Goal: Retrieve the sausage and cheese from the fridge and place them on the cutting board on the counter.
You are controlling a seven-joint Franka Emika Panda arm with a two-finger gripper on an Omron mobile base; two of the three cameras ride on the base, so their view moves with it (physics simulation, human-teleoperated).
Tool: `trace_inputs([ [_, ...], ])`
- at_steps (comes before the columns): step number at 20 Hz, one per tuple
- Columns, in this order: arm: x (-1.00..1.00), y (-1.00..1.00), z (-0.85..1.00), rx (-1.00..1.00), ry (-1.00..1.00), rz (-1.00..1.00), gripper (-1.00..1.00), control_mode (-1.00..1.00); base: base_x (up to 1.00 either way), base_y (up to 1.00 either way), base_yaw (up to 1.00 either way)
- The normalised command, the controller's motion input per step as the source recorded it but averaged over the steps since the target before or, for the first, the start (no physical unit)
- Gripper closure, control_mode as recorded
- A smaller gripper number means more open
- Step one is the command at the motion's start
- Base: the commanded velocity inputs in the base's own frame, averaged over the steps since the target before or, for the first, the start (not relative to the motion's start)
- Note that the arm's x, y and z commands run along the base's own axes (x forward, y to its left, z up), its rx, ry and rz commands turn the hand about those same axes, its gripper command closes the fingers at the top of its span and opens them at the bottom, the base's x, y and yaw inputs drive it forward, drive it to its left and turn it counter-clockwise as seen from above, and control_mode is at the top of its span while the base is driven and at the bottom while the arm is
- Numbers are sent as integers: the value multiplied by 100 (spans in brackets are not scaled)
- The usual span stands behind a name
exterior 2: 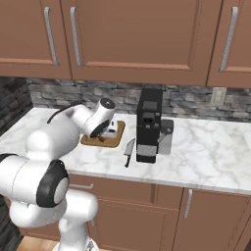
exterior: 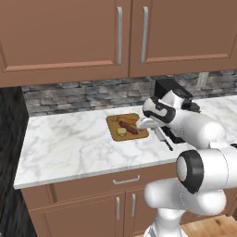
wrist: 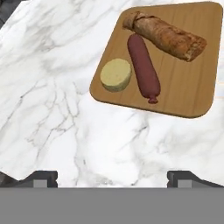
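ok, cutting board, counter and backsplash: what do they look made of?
Cutting board: looks like wood, matte, with faint lengthwise grain and a darker rim. Counter: looks like polished marble, white with grey veins, though it could be an imitation. Backsplash: seems rough stacked stone, with uneven grey blocks.

The arm [exterior: 194, 134] is extended forward, elbow bent. The gripper [wrist: 112, 177] points downward, jaws fully spread, holding nothing.

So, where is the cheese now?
In the hand view the cheese lies on the cutting board, at its left edge, beside the sausage.
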Motion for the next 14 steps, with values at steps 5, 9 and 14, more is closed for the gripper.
trace_inputs([
  [5,-75,-7,31,0,-13,0,-100,-100,0,0,0],
  [9,-68,-5,36,0,-5,0,-100,-100,0,0,0],
  [14,-71,-3,39,0,0,0,-100,-100,0,0,0],
])
